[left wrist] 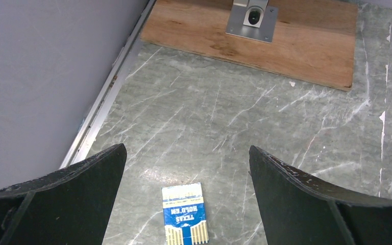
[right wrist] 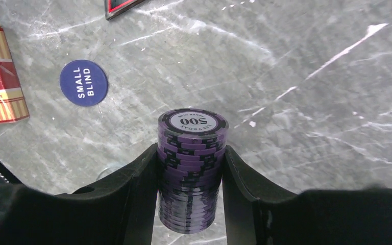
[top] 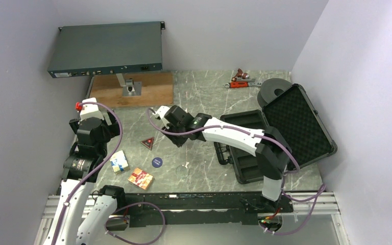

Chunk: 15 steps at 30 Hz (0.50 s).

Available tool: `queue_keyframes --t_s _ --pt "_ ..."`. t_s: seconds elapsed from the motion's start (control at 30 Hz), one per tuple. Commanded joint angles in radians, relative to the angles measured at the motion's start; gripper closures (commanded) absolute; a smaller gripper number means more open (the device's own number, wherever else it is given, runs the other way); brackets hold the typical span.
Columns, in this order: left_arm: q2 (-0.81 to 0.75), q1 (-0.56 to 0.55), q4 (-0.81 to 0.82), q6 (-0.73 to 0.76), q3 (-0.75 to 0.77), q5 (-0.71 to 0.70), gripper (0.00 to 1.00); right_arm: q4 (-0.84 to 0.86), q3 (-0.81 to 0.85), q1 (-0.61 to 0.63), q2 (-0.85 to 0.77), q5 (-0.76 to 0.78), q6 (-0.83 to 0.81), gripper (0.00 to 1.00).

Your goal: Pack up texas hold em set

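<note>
My right gripper [right wrist: 191, 153] is shut on the purple chip stack [right wrist: 191, 168], which stands upright between its fingers over the marble table. From above, this gripper [top: 176, 127] is left of the open black case [top: 245, 148], and it hides the stack there. The blue disc [top: 156, 162], red triangle [top: 147, 143], clear disc [top: 182, 170], red card box [top: 140, 178] and blue-white card box [top: 119, 162] lie on the table. My left gripper [left wrist: 187, 153] is open and empty above the blue-white card box [left wrist: 185, 213].
The case lid [top: 298, 122] stands open at the right. A black spool [top: 275, 88] and a red-handled tool [top: 242, 79] lie behind it. A wooden board [top: 132, 89] with a metal foot holds a grey device [top: 107, 48] at the back left. Walls close both sides.
</note>
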Motion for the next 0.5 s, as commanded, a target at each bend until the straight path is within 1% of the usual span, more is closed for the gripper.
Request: queue_keyframes --t_s 0.0,0.07,0.1,0.2,0.27,0.3,0.4,0.47 --pt "0.002 0.001 0.022 0.000 0.030 0.026 0.03 0.086 -0.026 -0.019 -0.100 0.112 -0.031 1.00" --pt "0.005 0.001 0.022 -0.001 0.030 0.029 0.03 0.081 -0.024 -0.055 -0.115 0.184 0.101 1.00" --pt "0.005 0.001 0.022 0.000 0.030 0.030 0.03 0.069 -0.017 -0.080 -0.123 0.186 0.159 1.00" --pt "0.007 0.001 0.022 -0.002 0.030 0.032 0.03 0.031 0.002 -0.188 -0.142 0.117 0.345 1.00" --pt "0.010 0.001 0.023 -0.003 0.030 0.035 0.03 0.034 -0.011 -0.253 -0.164 0.061 0.437 1.00" --pt "0.010 0.001 0.024 -0.002 0.030 0.035 0.03 0.043 -0.030 -0.270 -0.178 0.076 0.472 1.00" --pt "0.017 0.001 0.024 -0.006 0.031 0.038 0.04 -0.006 -0.026 -0.282 -0.206 0.274 0.628 1.00" --pt "0.019 0.001 0.024 -0.006 0.031 0.038 0.04 -0.097 0.017 -0.299 -0.200 0.378 0.758 1.00"
